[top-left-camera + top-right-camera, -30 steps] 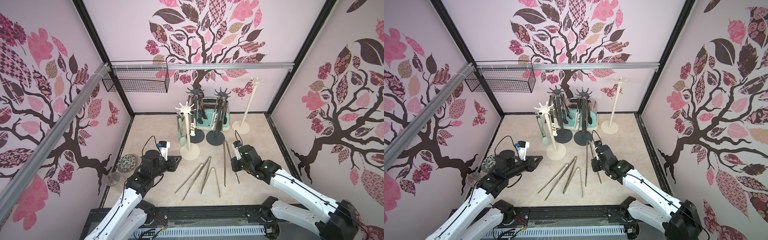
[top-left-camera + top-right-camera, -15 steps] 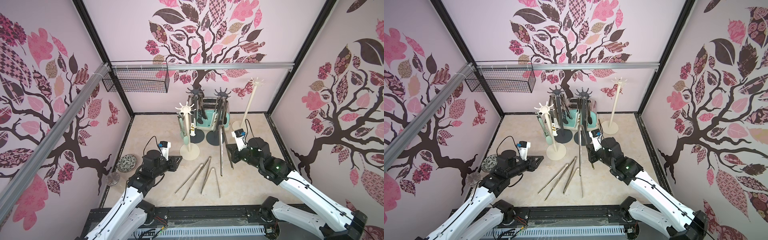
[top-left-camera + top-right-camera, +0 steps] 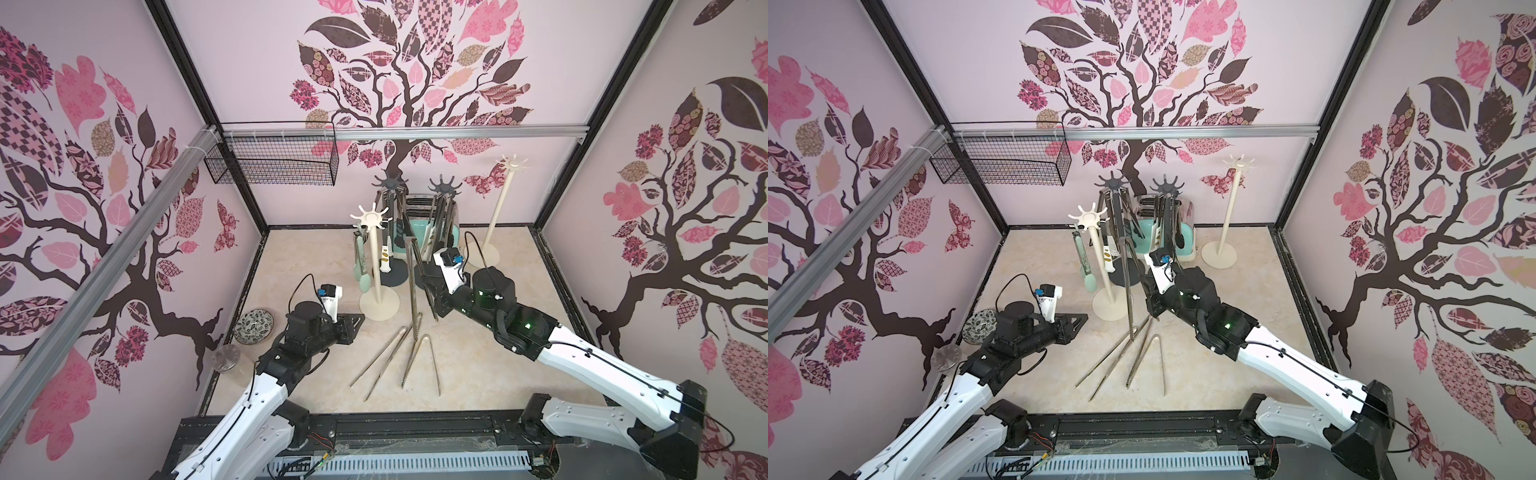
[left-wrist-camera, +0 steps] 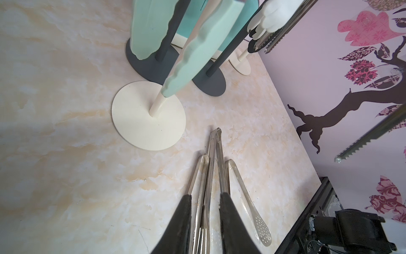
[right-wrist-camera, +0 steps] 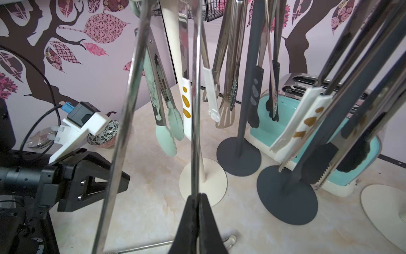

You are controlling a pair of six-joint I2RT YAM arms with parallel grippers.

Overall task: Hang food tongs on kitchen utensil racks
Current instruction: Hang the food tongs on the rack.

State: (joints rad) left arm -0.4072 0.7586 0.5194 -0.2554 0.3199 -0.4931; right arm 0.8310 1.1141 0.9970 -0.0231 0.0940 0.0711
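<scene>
One tongs (image 3: 412,282) raised upright by right tool (image 3: 430,291).

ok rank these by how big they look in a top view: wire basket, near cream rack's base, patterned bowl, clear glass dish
1. wire basket, clearly largest
2. near cream rack's base and patterned bowl: look alike, no ranking
3. clear glass dish, smallest

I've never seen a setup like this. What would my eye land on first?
Probably the long steel tongs held upright by the right pincer above the middle of the table. Behind it, the dark grey racks bristle with hanging tongs, and bold pink tree murals cover the walls.
</scene>
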